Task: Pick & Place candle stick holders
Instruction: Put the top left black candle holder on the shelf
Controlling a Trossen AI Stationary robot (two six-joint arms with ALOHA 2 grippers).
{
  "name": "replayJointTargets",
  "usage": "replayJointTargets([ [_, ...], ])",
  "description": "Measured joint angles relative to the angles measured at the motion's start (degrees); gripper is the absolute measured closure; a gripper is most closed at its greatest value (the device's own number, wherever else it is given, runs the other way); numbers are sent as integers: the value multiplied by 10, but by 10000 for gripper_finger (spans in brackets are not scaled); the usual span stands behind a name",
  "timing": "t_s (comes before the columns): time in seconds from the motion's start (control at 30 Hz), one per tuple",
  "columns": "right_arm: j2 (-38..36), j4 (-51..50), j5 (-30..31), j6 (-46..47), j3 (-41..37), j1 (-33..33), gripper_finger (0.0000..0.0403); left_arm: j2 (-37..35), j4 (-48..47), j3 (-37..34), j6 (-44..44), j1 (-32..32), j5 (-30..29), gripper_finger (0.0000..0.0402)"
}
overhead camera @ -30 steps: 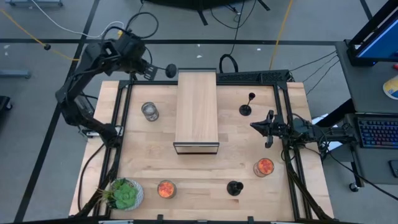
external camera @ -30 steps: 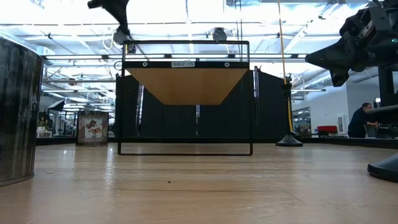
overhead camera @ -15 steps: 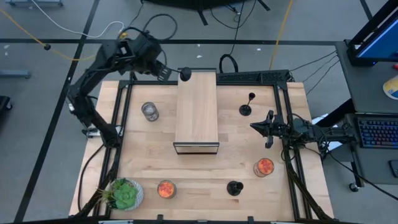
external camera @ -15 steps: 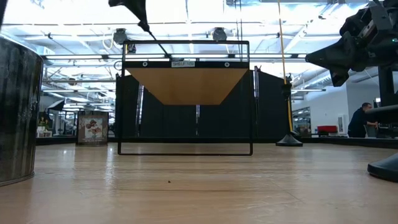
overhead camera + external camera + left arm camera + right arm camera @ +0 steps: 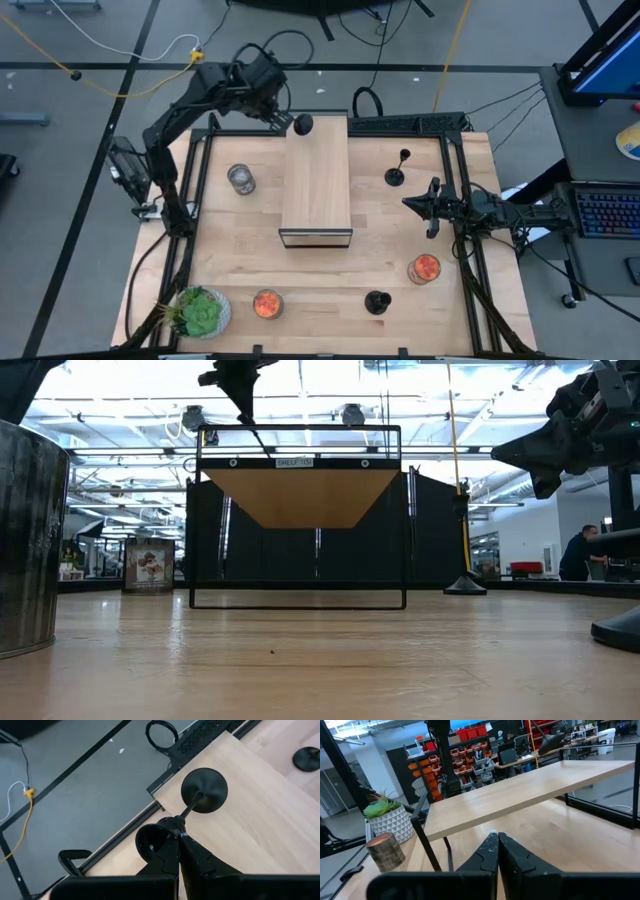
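My left gripper is shut on a black candle stick holder over the far left corner of the wooden shelf top. The left wrist view shows the holder's round base and thin stem. A second, tall holder stands on its base on the table right of the shelf. A squat one stands near the front edge. My right gripper is shut and empty, level above the table's right side. My left gripper pinches the holder at the cup end of its stem between its two fingers. The fingers slant down from the far left side. The holder is tilted, its stem running on from the fingertips to the base. Whether the base touches the shelf top I cannot tell.
A glass jar stands left of the shelf. Two orange candles and a potted plant stand along the front. Black frame rails run along the table's left, right and far edges.
My left gripper has carried the holder toward the table's right edge, from beyond the shelf's far left corner to over that corner. It stays shut on the holder. My right arm has kept still.
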Motion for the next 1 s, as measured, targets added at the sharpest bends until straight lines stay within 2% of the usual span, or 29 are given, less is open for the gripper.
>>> replayJointTargets([
  [0.73,0,0,0,0,0,0,403,12,2,0,10,-9,-53,401],
  [1.0,0,0,0,0,0,0,403,12,2,0,10,-7,-53,401],
])
